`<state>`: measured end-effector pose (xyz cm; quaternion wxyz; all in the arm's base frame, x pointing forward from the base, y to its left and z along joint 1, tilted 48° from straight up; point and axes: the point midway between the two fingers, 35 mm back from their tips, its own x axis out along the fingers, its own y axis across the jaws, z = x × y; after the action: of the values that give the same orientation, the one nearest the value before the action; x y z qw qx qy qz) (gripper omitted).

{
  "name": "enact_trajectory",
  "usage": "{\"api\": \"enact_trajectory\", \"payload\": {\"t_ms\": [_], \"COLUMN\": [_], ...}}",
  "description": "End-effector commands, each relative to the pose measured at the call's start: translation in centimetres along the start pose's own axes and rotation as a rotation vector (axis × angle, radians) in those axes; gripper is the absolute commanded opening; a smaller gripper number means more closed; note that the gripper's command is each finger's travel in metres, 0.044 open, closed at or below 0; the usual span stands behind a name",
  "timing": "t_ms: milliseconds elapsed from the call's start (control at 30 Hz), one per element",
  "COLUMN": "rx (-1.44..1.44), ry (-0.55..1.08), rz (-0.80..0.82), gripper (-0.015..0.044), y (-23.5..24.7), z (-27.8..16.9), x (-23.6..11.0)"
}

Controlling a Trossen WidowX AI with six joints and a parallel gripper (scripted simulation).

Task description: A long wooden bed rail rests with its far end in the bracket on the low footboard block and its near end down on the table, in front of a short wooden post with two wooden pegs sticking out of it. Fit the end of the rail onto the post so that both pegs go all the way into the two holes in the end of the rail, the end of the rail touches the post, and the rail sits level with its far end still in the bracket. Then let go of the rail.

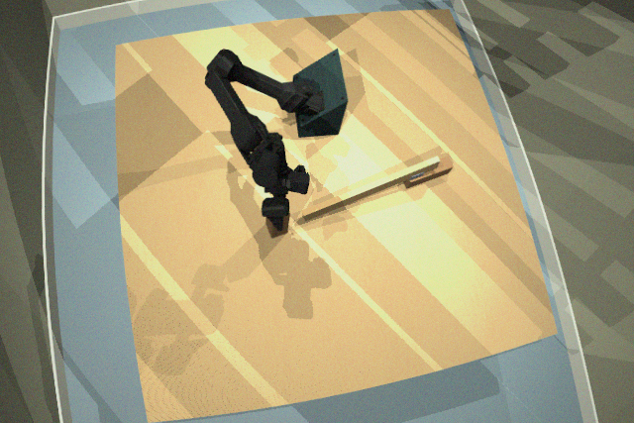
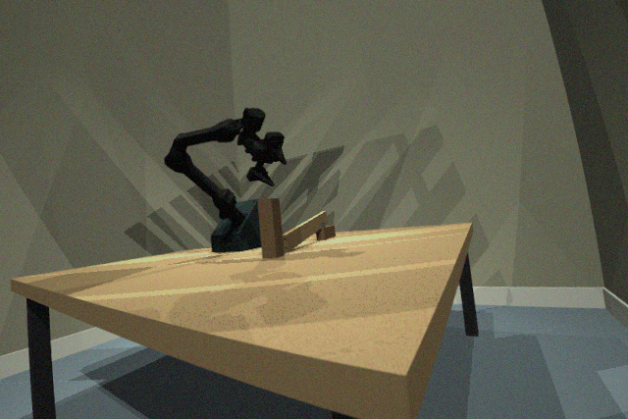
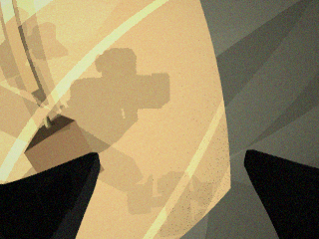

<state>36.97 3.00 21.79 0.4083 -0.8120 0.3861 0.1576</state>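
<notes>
The long wooden rail (image 1: 369,186) (image 2: 304,230) slopes down from its far end at the low footboard block (image 1: 430,177) (image 2: 330,232) to its near end on the table, a short gap from the post. The upright brown post (image 2: 271,228) (image 3: 62,149) is partly hidden by the arm in the top view. Small pale pegs (image 3: 48,121) show at its rail-facing side in the wrist view; their detail is too small to tell. My gripper (image 2: 279,174) (image 3: 175,160) is wide open and empty, tilted, high above the table near the post. In the wrist view its left finger overlaps the post's image.
The dark teal arm base (image 1: 333,93) (image 2: 237,232) stands behind the post, to the side of the rail. The wooden table (image 1: 204,279) (image 2: 330,302) carries broad shadows and bright stripes. Its edge and the grey background beyond show at the right of the wrist view.
</notes>
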Motion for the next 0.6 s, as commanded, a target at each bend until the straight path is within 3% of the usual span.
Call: {"api": "enact_trajectory", "payload": {"t_ms": [0, 367, 567], "rx": [-0.091, -0.363, -0.380], "ry": [-0.040, 0.026, 0.037], "rz": [0.169, 0.634, 0.660], "gripper": [0.0440, 0.0440, 0.0440], "y": [3.6, 17.5, 18.4], "z": [5.6, 15.6, 15.9], "x": [3.1, 7.3, 7.4]}}
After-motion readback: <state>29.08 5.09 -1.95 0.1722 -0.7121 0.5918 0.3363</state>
